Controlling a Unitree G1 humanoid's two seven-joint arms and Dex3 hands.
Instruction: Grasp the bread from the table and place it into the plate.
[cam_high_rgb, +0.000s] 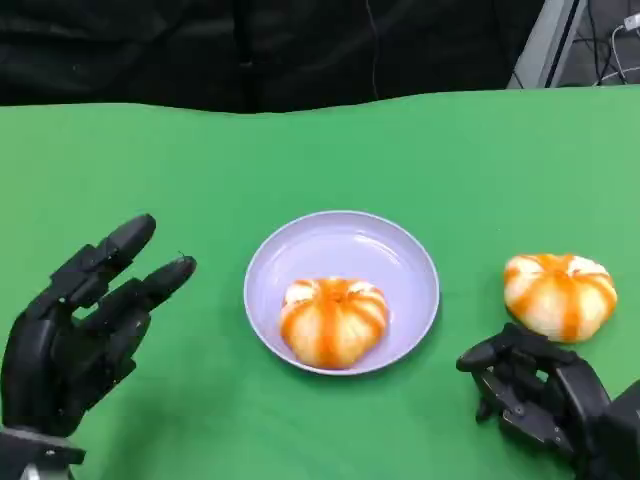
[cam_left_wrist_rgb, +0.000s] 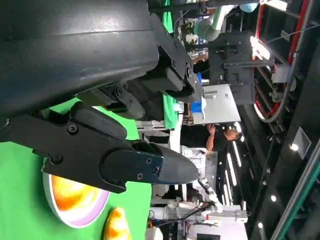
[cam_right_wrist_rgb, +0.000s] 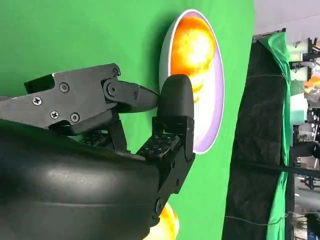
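Note:
A round orange-and-white bread (cam_high_rgb: 334, 320) lies in the lilac plate (cam_high_rgb: 390, 255) at the table's middle. A second bread (cam_high_rgb: 560, 294) sits on the green cloth to the plate's right. My right hand (cam_high_rgb: 545, 395) rests just in front of that bread, fingers curled, holding nothing. My left hand (cam_high_rgb: 85, 320) hovers left of the plate with fingers spread and nothing in it. The right wrist view has the plate (cam_right_wrist_rgb: 215, 125) with its bread (cam_right_wrist_rgb: 192, 47) beyond my fingers (cam_right_wrist_rgb: 175, 107), and the loose bread (cam_right_wrist_rgb: 167, 222) at the frame edge. The left wrist view catches the plate (cam_left_wrist_rgb: 97, 207) and both breads (cam_left_wrist_rgb: 75, 192) (cam_left_wrist_rgb: 117, 225).
The green table cloth (cam_high_rgb: 200, 170) runs to a dark backdrop at the far edge. A metal frame leg and cables (cam_high_rgb: 560, 40) stand beyond the back right corner. A person (cam_left_wrist_rgb: 225, 135) and lab equipment appear far off in the left wrist view.

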